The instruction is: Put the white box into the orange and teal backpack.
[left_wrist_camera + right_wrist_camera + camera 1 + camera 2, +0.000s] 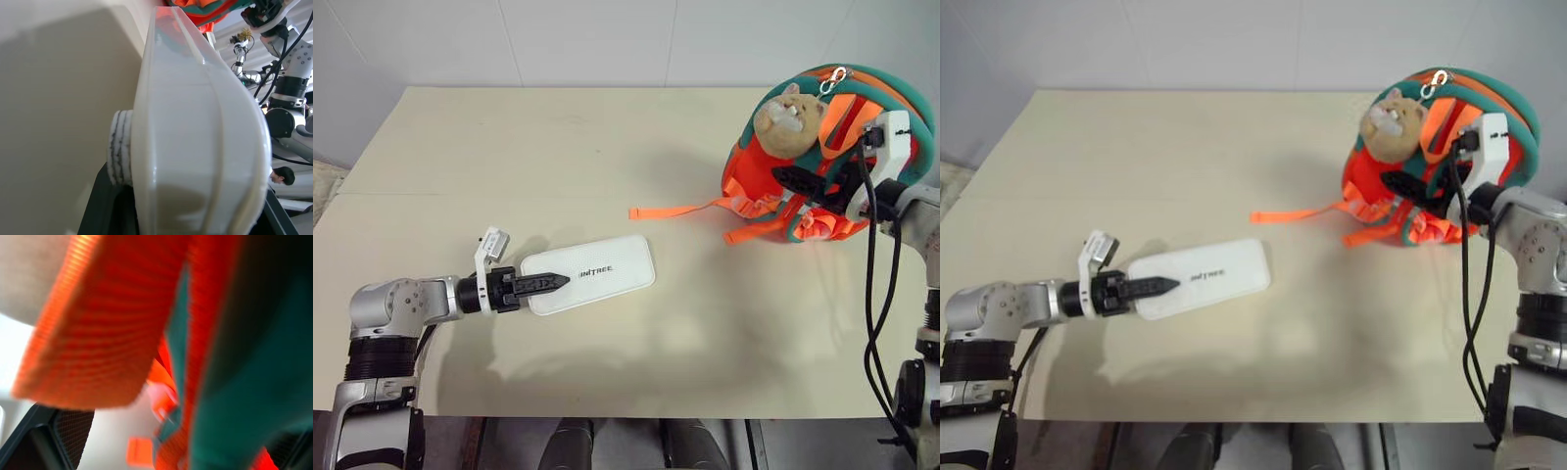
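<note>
Two pincers work over a pale beige worktop (607, 372). Lower left of the head views: the left pincer (553, 282) lies nearly level, its black fingers narrowed onto the near short end of the white box (597, 273), one finger lying across the box's top face. The box is held with its gripped end just off the worktop, its long axis running from lower left to upper right, with dark lettering on its upper face. In the left wrist view the rounded end of the box (195, 147) stands between the two fingers, with a ribbed pad pressed to its side.

Upper right of the head views: the orange and teal backpack (773, 176) stands at the worktop's right edge, well apart from the box. A tan plush toy (788, 122) sits on its upper front, and a metal clip (838, 76) shows at its top. Loose orange straps (675, 210) trail from it toward the centre of the worktop. The right pincer (798, 181) reaches into the backpack's folds at its right side, its fingers spread wide against the fabric; orange and teal cloth lies close against them in the right wrist view.
</note>
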Tool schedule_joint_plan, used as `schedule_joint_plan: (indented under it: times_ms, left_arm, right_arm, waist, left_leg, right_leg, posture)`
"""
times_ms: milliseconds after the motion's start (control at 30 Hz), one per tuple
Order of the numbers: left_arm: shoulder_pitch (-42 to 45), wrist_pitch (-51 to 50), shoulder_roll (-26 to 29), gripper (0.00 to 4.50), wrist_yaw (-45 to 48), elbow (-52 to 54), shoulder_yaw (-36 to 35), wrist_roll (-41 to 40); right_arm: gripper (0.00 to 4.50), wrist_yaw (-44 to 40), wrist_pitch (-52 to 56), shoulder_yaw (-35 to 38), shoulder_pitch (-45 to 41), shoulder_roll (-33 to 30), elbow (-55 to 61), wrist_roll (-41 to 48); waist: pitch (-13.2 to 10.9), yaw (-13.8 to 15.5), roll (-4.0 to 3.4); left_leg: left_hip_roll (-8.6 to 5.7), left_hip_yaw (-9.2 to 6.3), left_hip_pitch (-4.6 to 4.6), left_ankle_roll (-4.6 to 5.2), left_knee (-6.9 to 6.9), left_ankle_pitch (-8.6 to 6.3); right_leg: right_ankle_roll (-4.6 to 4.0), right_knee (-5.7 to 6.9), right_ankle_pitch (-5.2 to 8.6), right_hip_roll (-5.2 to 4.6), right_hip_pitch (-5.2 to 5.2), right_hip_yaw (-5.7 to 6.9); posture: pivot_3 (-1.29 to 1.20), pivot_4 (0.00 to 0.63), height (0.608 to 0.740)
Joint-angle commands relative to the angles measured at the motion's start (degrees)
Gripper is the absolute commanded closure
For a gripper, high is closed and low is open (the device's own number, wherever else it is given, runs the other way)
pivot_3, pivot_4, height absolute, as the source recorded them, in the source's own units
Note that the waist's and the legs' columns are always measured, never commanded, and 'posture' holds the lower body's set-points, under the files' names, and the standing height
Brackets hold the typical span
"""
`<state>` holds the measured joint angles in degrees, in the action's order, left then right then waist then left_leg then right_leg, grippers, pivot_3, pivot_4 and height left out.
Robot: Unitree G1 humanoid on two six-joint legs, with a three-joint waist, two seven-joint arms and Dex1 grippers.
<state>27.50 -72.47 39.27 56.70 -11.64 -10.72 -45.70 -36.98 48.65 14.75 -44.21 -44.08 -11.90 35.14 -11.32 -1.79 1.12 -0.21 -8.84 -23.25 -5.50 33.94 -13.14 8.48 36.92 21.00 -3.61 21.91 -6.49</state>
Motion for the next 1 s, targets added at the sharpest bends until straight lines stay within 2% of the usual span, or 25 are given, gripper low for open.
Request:
schedule_joint_plan:
  times_ms: [33, 100, 233, 267, 367, 567, 700, 833, 1000]
  left_arm:
    - [-0.98, 0.58, 0.11, 3.22, -1.63, 1.92, -2.41, -0.76]
    - [-1.66, 0.69, -0.12, 3.22, -2.32, 2.38, -3.17, -1.1]
    - [-1.79, 1.46, -0.01, 3.22, -2.74, 2.24, -3.67, -1.24]
    - [-1.57, 2.23, 0.37, 3.22, -2.8, 1.61, -4.07, -0.9]
    - [-0.86, 4.13, 1.68, 3.22, -2.58, 0.04, -4.98, -0.16]
    - [-0.06, 7.06, 4.87, 3.22, -2.23, -2.43, -7.17, 0.05]
    - [0.3, 8.28, 6.03, 3.22, -3.13, -3.84, -9.38, 0.02]
    - [-0.61, 8.06, 5.66, 3.22, -4.09, -2.74, -10.26, -0.4]
    - [-1.97, 7.32, 4.76, 3.22, -5.46, -0.53, -11.04, -1.16]
  right_arm:
    - [0.18, -1.64, -3.67, 0.27, -1.48, 2.16, -0.56, -0.29]
    - [0.64, -1.86, -4.89, 0.34, -1.63, 4.64, -0.7, 0.15]
    - [1.88, -3.14, -6.25, -0.2, -0.75, 6.59, 0.7, 0.05]
    - [1.88, -3.57, -5.93, 0.18, -0.86, 7.11, 0.58, 0.81]
    - [2.5, -5.85, -5.3, 0.88, -1.0, 8.2, 0.63, 2.92]
    - [4.37, -9.32, 0.53, 2.48, -2.29, 10.38, 5.7, 11.62]
    - [4.49, -11.35, 5.1, 2.08, -2.75, 10.59, 12.8, 18.13]
    - [4.49, -7.46, 8.78, 1.8, -3.97, 12.72, 15.83, 21.46]
    - [4.49, -6.13, 17.36, 2.0, -5.03, 12.83, 23.37, 33.49]
  waist:
    - [0.0, -0.03, 0.0]
    - [0.0, -0.61, 0.0]
    - [0.0, -0.82, 0.0]
    - [0.0, -0.93, 0.0]
    - [0.0, -1.47, 0.0]
    - [-0.01, -1.81, -0.02]
    - [-0.02, -1.57, -0.04]
    - [-0.02, -1.58, -0.04]
    - [-0.03, -1.53, -0.05]
  left_leg:
    - [0.0, 0.0, 0.0, 0.0, 0.01, 0.0]
    - [0.0, 0.01, 0.02, 0.0, 0.04, 0.0]
    - [0.0, -0.02, 0.04, 0.01, 0.11, 0.03]
    - [0.0, -0.02, 0.04, 0.01, 0.12, 0.04]
    - [-0.01, -0.03, 0.04, 0.01, 0.15, 0.06]
    - [0.02, -0.03, 0.05, 0.0, 0.12, 0.07]
    - [0.03, -0.02, -0.03, 0.0, 0.09, 0.07]
    - [0.03, 0.0, -0.15, -0.01, 0.04, 0.07]
    - [0.06, 0.0, -0.28, -0.06, 0.0, 0.1]
  right_leg:
    - [0.0, 0.01, 0.0, 0.0, 0.0, 0.0]
    - [0.0, 0.07, 0.0, 0.0, -0.01, -0.01]
    - [0.0, 0.25, 0.0, 0.01, 0.01, -0.01]
    - [0.0, 0.26, 0.0, 0.01, 0.01, -0.01]
    - [0.0, 0.37, 0.0, 0.02, 0.02, -0.01]
    - [0.0, 0.48, 0.0, 0.07, 0.13, -0.05]
    - [-0.01, 0.49, 0.01, 0.05, 0.24, -0.06]
    - [-0.02, 0.51, 0.01, 0.03, 0.42, -0.06]
    - [-0.05, 0.58, 0.02, 0.03, 0.62, -0.05]
  posture:
    - [0.0, 0.15, 0.74]
    - [0.0, 0.15, 0.74]
    - [0.0, 0.15, 0.74]
    - [0.0, 0.15, 0.74]
    - [0.0, 0.15, 0.74]
    - [0.0, 0.15, 0.74]
    - [0.0, 0.15, 0.74]
    - [0.0, 0.15, 0.74]
    - [0.0, 0.15, 0.74]
